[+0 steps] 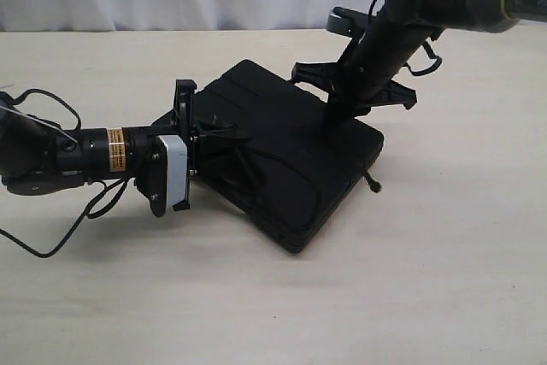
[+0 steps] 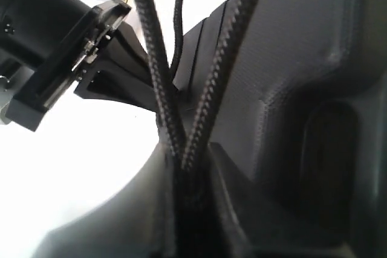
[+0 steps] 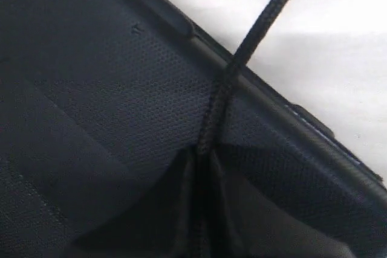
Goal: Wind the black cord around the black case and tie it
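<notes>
Pale tabletop (image 1: 273, 314) lies nearest and runs wide on every side of the black case (image 1: 291, 168). The case sits cornerwise mid-table, well apart from the far table edge.

The left gripper (image 1: 229, 138) meets the case's left edge. The right gripper (image 1: 342, 113) comes down on its far right part.

In the left wrist view, two braided strands of the black cord (image 2: 158, 77) converge in a V and are pinched between the jaws. In the right wrist view, a single strand (image 3: 254, 34) crosses the case's rim and is nipped between that gripper's pressed-together jaws.

From outside, both pinches vanish black on black. A length of the cord shows curving over the case top, and its knobbed tip (image 1: 373, 182) shows on the table just beside the case's right edge.
</notes>
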You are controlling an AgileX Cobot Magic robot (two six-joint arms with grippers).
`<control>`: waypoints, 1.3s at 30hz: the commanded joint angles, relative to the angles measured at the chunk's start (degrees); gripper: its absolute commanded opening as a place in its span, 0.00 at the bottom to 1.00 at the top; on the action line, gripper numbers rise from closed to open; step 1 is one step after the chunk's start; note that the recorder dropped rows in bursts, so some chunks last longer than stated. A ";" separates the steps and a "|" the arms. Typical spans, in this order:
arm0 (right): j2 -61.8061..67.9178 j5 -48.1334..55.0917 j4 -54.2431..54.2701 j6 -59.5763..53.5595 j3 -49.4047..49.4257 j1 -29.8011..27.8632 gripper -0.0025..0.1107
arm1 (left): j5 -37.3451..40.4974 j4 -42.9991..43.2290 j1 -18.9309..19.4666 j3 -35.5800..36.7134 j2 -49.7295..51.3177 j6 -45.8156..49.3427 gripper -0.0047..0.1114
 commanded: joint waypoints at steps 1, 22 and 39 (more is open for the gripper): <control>0.12 -0.94 5.16 -0.39 0.17 0.23 0.06 | -3.02 -1.37 -0.49 0.12 -0.40 0.34 0.04; 0.12 -2.57 18.50 -0.39 0.17 4.24 0.06 | -4.49 -5.32 -0.49 0.12 -0.40 8.62 0.04; -0.09 10.96 21.65 -8.96 0.17 4.24 0.06 | -2.08 -8.84 -0.49 0.12 -0.40 10.37 0.04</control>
